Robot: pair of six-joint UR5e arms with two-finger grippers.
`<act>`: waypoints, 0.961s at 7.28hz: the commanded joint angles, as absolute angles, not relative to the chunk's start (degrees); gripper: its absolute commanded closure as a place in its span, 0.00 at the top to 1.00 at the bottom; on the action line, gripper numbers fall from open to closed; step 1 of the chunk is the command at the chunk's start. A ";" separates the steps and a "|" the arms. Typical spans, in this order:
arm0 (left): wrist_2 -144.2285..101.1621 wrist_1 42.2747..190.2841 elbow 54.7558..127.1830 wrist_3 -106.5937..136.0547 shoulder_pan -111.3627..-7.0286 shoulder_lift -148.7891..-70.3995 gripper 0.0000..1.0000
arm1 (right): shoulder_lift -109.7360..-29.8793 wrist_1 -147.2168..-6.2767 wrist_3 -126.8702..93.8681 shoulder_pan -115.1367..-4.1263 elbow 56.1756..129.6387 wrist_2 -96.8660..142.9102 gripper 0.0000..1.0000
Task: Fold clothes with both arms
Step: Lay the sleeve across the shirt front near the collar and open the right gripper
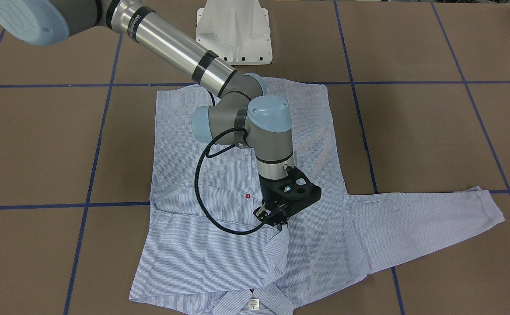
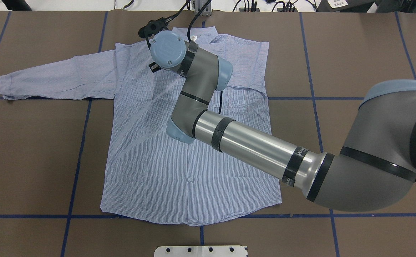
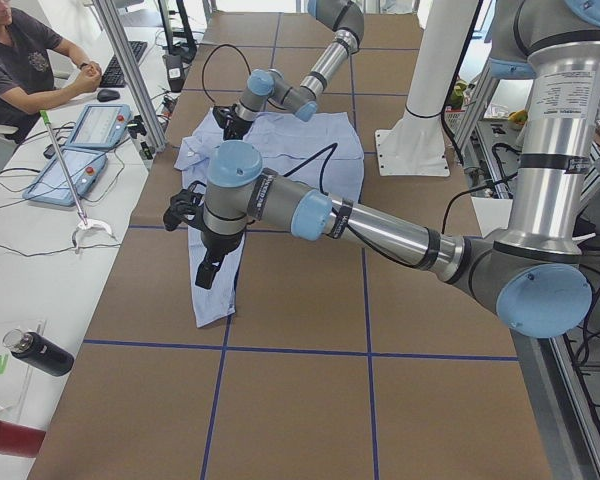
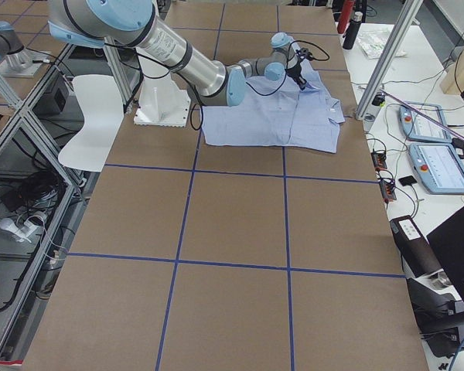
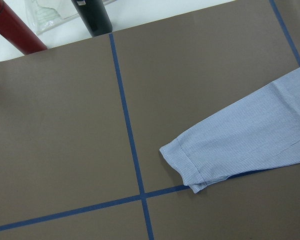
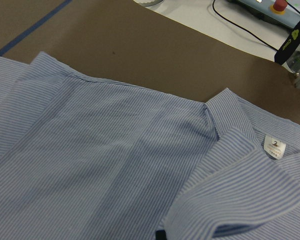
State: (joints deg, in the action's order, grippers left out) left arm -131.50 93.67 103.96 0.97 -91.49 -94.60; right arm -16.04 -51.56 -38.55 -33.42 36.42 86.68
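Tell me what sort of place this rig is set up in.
Most likely a robotics lab or test cell. The right arm reaches over a shirt on a brown table taped into a blue grid; teach pendants lie on a side desk, where a person sits.

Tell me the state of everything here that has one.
Shirt: spread flat, front up.
Folded sleeve: laid across the chest.
Other sleeve: stretched out flat.
Right end effector: shut on the folded sleeve's tip.
Left end effector: above the other sleeve's cuff, holding nothing; whether open or shut is unclear.
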 commanded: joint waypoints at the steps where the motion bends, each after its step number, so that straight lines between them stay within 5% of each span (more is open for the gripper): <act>1: -131.49 93.52 104.50 1.05 -91.49 -94.04 1.00 | -13.64 -51.33 -38.58 -32.09 34.63 83.69 0.99; 7: -131.40 93.43 104.33 1.32 -91.93 -94.13 1.00 | -12.66 -51.41 -38.84 -30.58 34.18 80.49 0.99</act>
